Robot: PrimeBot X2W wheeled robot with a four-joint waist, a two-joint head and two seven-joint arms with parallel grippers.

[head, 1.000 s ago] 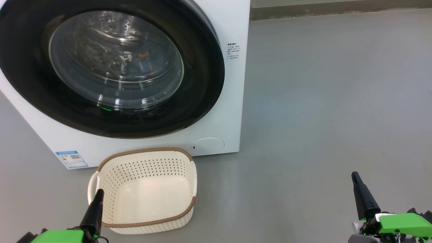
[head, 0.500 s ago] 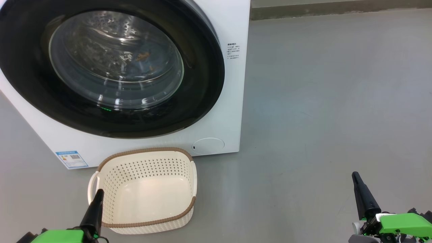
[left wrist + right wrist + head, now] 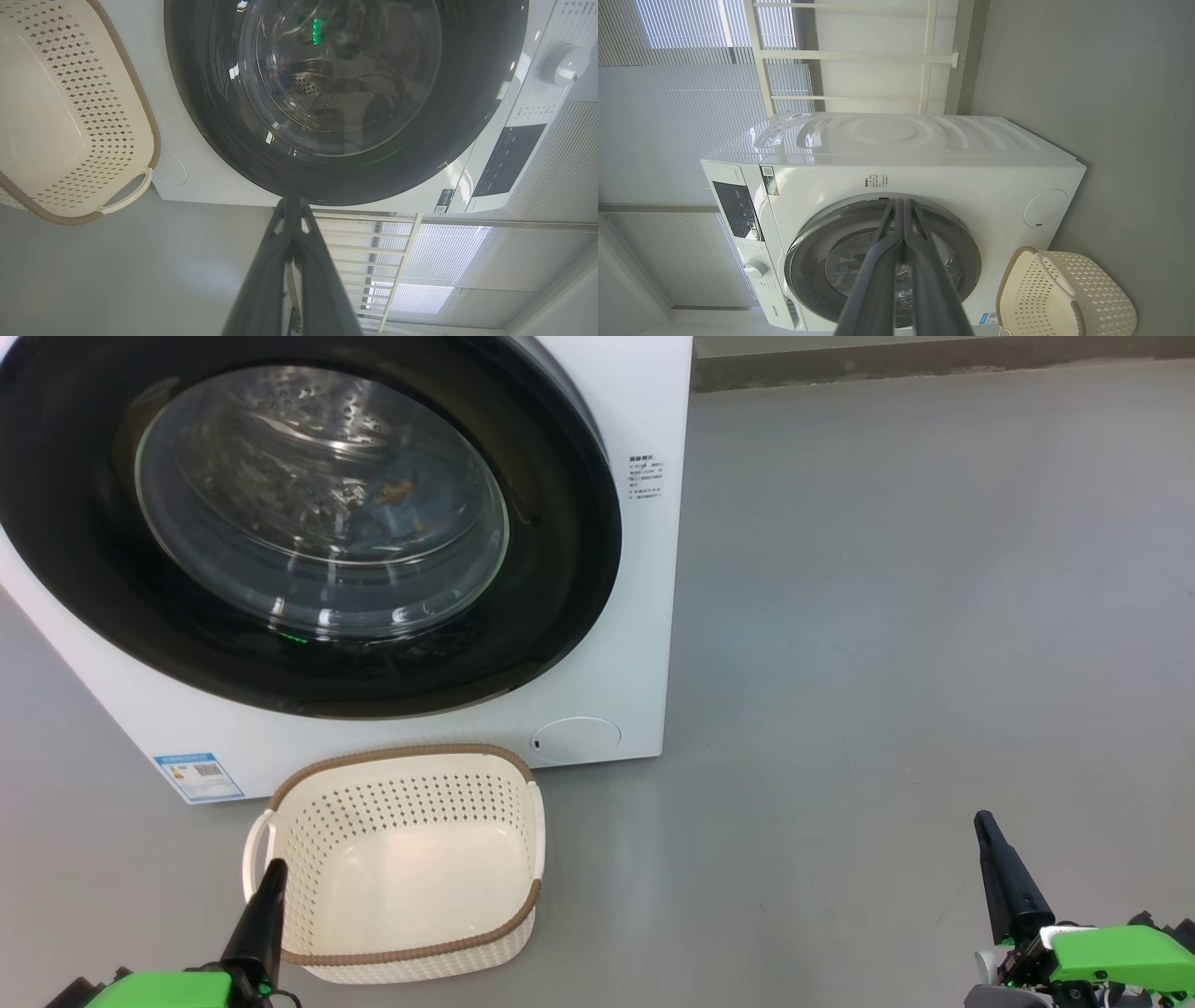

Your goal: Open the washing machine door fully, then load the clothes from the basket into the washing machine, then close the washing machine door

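Observation:
The white washing machine stands at the upper left, and its door, a glossy black ring around a bulging glass window, lies shut against the front. Behind the glass, dim fabric with orange-brown marks, the clothes, lies in the drum. The cream basket sits on the floor just before the machine with nothing in it. My left gripper is shut, its tip over the basket's near-left corner. My right gripper is shut far to the right, above bare floor. In the wrist views both grippers have their fingers pressed together, aimed at the door.
A round white hatch and a blue label sticker mark the machine's lower front. Grey floor stretches wide to the right, up to a wall base. A control knob and dark panel sit on the machine's top strip.

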